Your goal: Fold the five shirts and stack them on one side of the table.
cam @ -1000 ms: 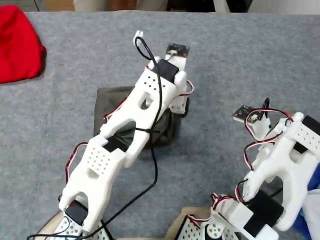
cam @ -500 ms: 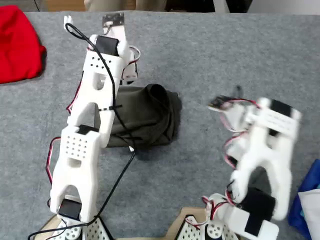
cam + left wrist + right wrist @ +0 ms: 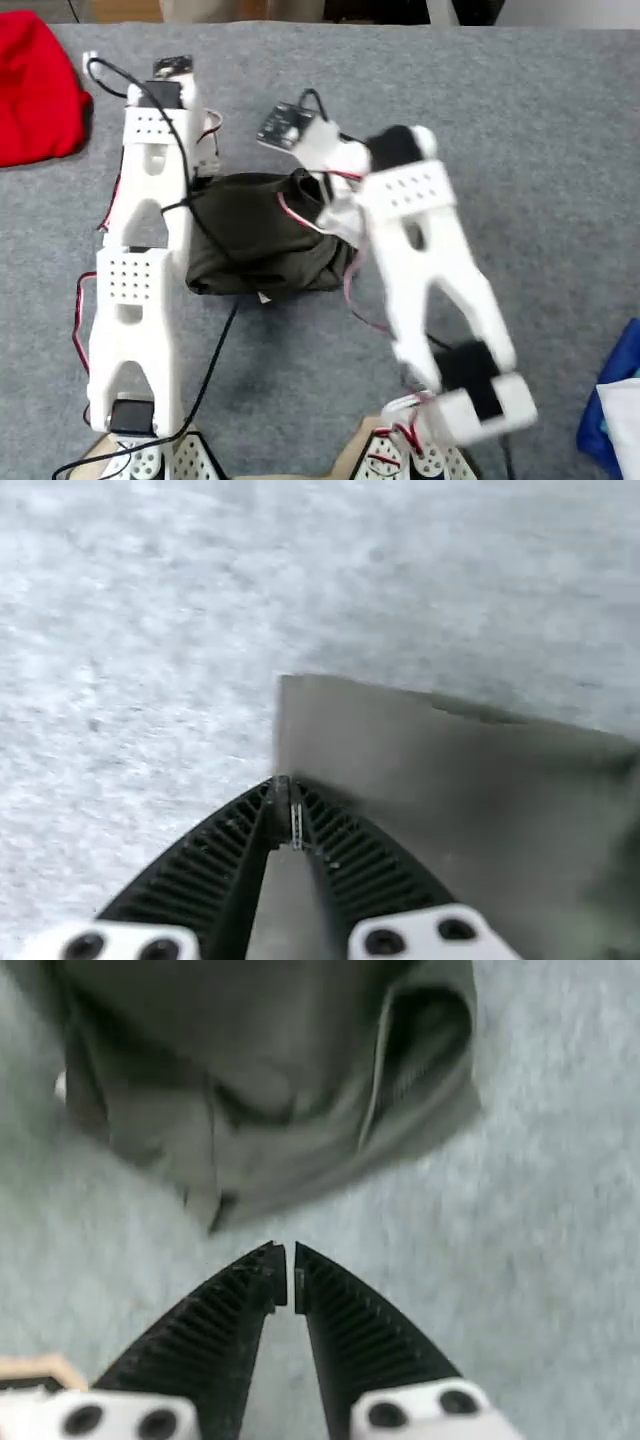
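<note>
Looking down from high: dark shirt [image 3: 262,240] bunched mid-table [image 3: 520,120], left gripper [image 3: 205,165] at its far left corner, right gripper [image 3: 338,212] at its right edge. Left wrist view: left gripper [image 3: 288,815] pinched tight on the dark shirt [image 3: 450,800] edge. Right wrist view: right gripper [image 3: 285,1275] clenched, empty, just off the dark shirt [image 3: 270,1080].

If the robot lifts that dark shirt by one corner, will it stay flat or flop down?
Probably flop: the dark shirt lies in soft folds with a rumpled bump, so it looks limp. Likely light too, since the left gripper seems to pinch just its edge. It may drag, not slide, on the fuzzy grey table.
</note>
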{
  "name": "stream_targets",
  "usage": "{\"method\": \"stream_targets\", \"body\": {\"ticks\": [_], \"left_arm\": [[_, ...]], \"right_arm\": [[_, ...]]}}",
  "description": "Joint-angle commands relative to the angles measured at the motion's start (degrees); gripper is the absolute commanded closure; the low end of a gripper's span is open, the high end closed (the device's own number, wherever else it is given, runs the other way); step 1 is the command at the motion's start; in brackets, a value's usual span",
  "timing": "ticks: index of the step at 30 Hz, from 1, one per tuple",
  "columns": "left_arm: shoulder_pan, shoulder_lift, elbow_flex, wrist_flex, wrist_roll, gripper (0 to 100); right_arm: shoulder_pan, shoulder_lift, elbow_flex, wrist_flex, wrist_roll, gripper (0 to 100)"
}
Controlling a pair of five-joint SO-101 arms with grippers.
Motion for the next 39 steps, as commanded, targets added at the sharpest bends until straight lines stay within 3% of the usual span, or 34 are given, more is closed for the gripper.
{"method": "stream_targets", "body": {"ticks": [1,14,21,31,39], "left_arm": [[-2.02,0.13,-0.79,0.53,-1.41,98],[-2.11,6.99,-0.88,-3.34,-2.73,98],[-2.37,9.01,-0.88,-7.12,-4.13,98],[-2.37,8.57,-1.05,-7.21,-7.03,98],[-1.49,8.57,-15.56,0.62,-7.3,98]], "right_arm": [[-2.59,13.05,-12.88,-1.49,-2.64,96.5],[-0.13,60.79,-69.14,7.3,-4.13,96.4],[5.41,74.95,-94.29,11.96,-4.04,96.4],[9.1,71.43,-93.76,12.04,-3.87,96.4],[7.87,60.26,-93.49,13.8,-5.89,96.5]]}}
